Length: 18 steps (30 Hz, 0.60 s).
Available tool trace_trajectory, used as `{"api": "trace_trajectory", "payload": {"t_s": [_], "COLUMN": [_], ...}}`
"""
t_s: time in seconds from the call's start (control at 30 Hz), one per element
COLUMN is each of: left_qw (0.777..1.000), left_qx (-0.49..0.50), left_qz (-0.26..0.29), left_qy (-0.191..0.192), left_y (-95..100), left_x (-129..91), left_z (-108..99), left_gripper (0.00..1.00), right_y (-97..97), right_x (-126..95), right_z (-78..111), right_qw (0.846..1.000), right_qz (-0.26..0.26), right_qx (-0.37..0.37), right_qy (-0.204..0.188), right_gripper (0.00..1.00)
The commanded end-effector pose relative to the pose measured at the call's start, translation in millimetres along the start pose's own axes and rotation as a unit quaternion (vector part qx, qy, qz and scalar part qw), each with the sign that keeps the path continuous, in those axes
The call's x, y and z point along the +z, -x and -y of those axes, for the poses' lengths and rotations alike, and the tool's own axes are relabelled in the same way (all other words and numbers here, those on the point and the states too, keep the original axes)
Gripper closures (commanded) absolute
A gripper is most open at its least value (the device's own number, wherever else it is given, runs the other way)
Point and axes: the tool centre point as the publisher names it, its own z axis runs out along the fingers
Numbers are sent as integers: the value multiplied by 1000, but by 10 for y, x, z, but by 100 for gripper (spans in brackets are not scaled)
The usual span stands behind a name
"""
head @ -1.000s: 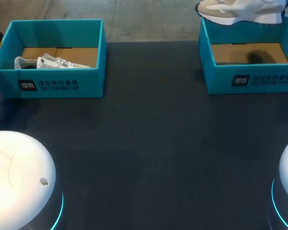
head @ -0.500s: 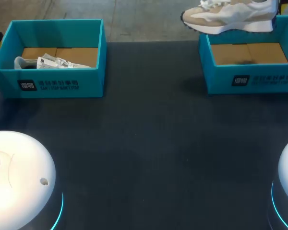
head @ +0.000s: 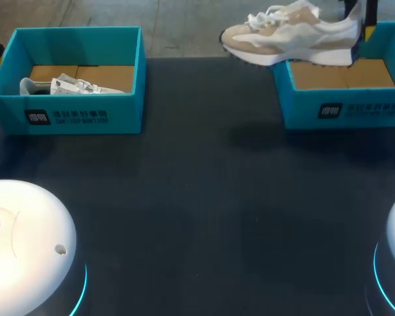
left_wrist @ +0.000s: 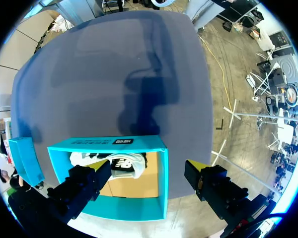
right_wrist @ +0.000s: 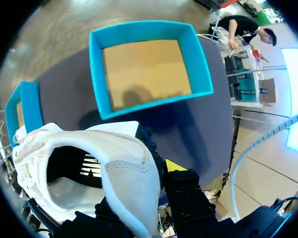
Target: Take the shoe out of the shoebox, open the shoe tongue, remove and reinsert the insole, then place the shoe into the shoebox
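Observation:
A beige and white shoe (head: 289,36) hangs in the air over the left wall of the right teal shoebox (head: 342,108), toe pointing left. My right gripper (head: 363,20) is shut on its heel. In the right wrist view the heel collar (right_wrist: 124,168) sits between the fingers, one yellow tip (right_wrist: 174,166) showing outside it, and the empty shoebox (right_wrist: 107,99) lies below. My left gripper (left_wrist: 149,173) stands open high above the left teal shoebox (left_wrist: 161,183), nothing between its fingers.
The left shoebox (head: 72,112) holds a white shoe. Dark tabletop (head: 204,197) spreads between and in front of the two boxes. My arms' white bases (head: 23,243) sit at the near corners.
My right gripper has carried the shoe leftward and slightly higher, from over the right box's back edge to beyond its left wall. The left gripper has kept still.

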Motion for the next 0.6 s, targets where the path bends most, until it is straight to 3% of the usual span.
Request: {"api": "trace_trajectory", "payload": {"t_s": [0.03,0.37,0.6], "left_qw": [1000,1000,1000], "left_qx": [0,0,0], "left_qz": [-2,-2,-2], "left_qy": [1,1,1], "left_y": [3,3,3], "left_x": [-1,-1,-1], "left_z": [14,14,14], "left_gripper": [0,0,0], "right_y": [-124,-503,-610], "right_x": [63,178,273], "right_z": [316,887,1089], "right_qw": [985,983,986], "right_qz": [-2,-4,-17], "right_qx": [6,20,30], "right_qy": [173,181,164], "right_gripper": [100,100,100]}}
